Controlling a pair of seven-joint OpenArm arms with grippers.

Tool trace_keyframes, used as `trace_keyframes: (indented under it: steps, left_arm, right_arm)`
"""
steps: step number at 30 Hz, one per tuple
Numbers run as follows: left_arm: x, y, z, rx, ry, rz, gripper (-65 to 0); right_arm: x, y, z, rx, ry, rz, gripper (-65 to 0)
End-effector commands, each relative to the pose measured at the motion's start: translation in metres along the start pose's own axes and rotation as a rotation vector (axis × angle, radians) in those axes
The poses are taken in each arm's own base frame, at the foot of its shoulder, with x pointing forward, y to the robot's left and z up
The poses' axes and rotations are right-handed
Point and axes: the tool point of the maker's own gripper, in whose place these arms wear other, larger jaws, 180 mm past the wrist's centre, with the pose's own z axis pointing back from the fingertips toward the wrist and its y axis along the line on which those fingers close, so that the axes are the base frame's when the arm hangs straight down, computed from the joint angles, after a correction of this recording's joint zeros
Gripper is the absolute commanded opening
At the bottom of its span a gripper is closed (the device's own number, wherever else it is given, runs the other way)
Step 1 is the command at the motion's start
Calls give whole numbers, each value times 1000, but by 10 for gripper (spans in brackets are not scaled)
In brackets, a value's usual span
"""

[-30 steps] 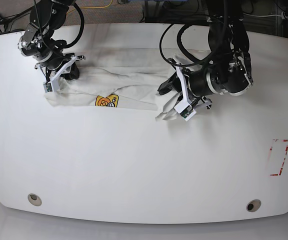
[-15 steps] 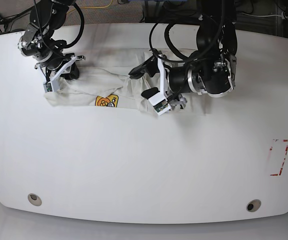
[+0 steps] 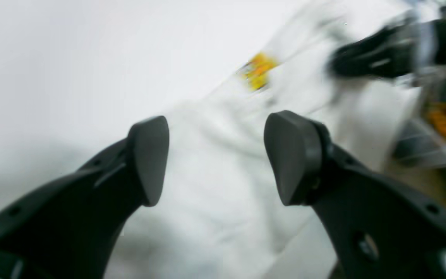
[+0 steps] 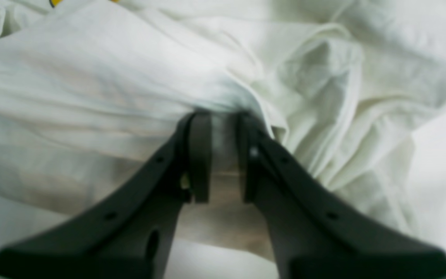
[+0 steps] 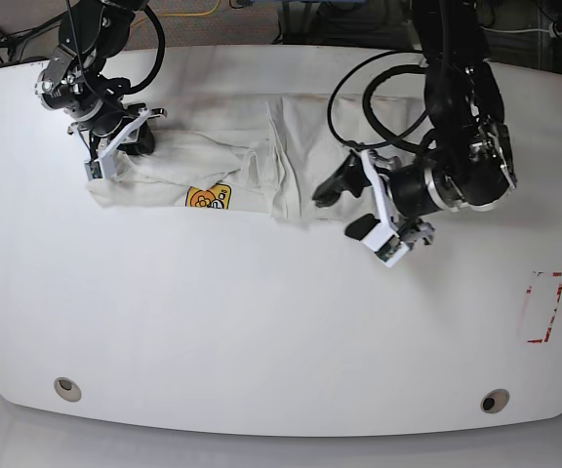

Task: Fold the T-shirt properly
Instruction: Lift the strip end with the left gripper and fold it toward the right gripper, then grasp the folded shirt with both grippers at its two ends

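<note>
Overhead, the base view shows a broad white table [image 5: 261,322] with rounded corners, two round holes near its front edge and a red-marked rectangle [image 5: 544,307] at one side; dark floor and cables lie beyond the far edge. The T-shirt [image 5: 252,161], cream and creased, lies along the far part of the table, one end folded over so a ridge of cloth runs across it, with a yellow-orange patch [image 5: 209,197] near its front hem. The right gripper [image 5: 115,146] is down on the shirt's end at this view's left side, its arm bent steeply over it. The left gripper [image 5: 359,205] hangs over the shirt's other end, its two jaws spread apart with nothing between them.

In the left wrist view, badly blurred, the left gripper's [image 3: 215,159] dark fingers [image 3: 149,159] stand wide, the pale shirt [image 3: 215,201] and its yellow patch [image 3: 258,71] below and beyond them, white table to one side.

In the right wrist view, rumpled cream cloth [image 4: 130,77] fills the frame; the right gripper [image 4: 219,155] has its jaws drawn close on a pinched fold of that cloth.
</note>
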Motion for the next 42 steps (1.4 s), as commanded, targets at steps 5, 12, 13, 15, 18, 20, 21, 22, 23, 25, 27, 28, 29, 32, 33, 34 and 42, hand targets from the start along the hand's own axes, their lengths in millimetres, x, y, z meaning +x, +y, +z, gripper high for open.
trace_keyframes:
  steps: [5,12,13,15,18,20,21,22,23,25,27,28,29,32,33,34,42]
  left_arm:
    - [-27,11,7,70,78,-6,-458]
    - [-68,9,-2,63,109,76,-563]
    - [-74,9,-4,54,120,93,-563]
    - [-87,5,-8,36,143,131,-563]
    - [-104,2,-12,18,170,175,-563]
    - [-110,2,-16,8,168,200,-563]
    - [-114,2,-18,5,168,214,-563]
    - [-114,2,-19,3,164,221,-563]
    - [-122,3,-20,0,171,240,-563]
    - [-132,4,-19,0,181,257,-563]
    - [-138,7,-18,1,185,270,-563]
    - [-142,9,-17,3,189,277,-563]
    - [-144,10,-17,4,192,280,-563]
    - [-148,10,-18,1,199,293,-563]
    - [-149,11,-18,2,201,294,-563]
    - [-152,12,-16,6,210,292,-563]
    - [-155,20,-8,24,223,274,-563]
  right_arm:
    - [17,-3,12,-42,-23,56,-534]
    - [45,14,25,-50,-103,101,-523]
    - [47,19,26,-43,-102,110,-509]
    - [50,24,27,-26,-93,116,-453]
    - [57,31,29,10,-103,110,-336]
    - [64,28,35,20,-139,83,-266]
    - [68,25,39,23,-162,63,-233]
    - [70,23,41,22,-175,51,-214]
    - [71,15,47,21,-199,13,-173]
    - [74,7,54,23,-238,-33,-138]
    - [75,-7,61,14,-263,-83,-113]
    - [74,-19,66,-1,-265,-107,-95]
    - [74,-27,68,-8,-265,-122,-89]
    - [69,-51,72,-15,-258,-189,-78]
    - [66,-58,72,-8,-257,-218,-78]
    - [62,-64,72,-4,-253,-244,-79]
    - [43,-98,59,64,-234,-389,-76]
